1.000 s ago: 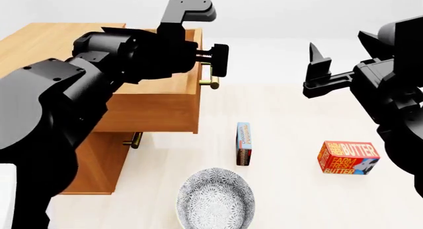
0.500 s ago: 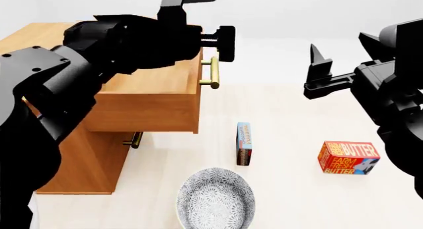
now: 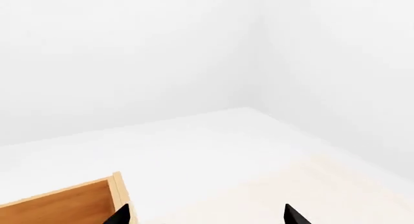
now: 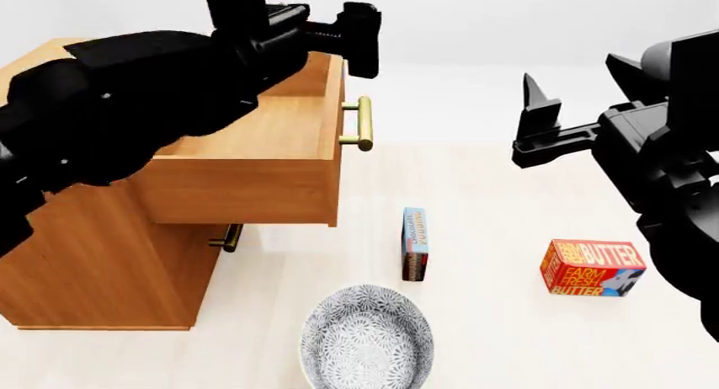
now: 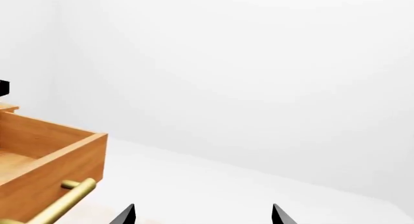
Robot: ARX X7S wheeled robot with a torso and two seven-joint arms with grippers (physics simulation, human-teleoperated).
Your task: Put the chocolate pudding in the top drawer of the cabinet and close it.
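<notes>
Head view shows the chocolate pudding (image 4: 415,242) standing on edge on the bench (image 4: 494,322), between the patterned bowl (image 4: 366,337) and the Farm Fresh Butter box (image 4: 591,268), just in front of the top drawer (image 4: 258,166), which is pulled out of the cabinet (image 4: 101,263) and ready to receive it. Nothing grips the carton: the left gripper (image 3: 205,218) hovers spread and empty above the drawer's far corner. The right gripper (image 5: 201,215) hangs parted and empty, well above the bench and near the brass handle (image 4: 362,124), probably waiting to descend for the pick.

I read "BUTTER" and "FARM FRESH BUTTER" on the orange-red butter box (image 4: 592,268); the print on the chocolate pudding (image 4: 415,242) is too small for me.
</notes>
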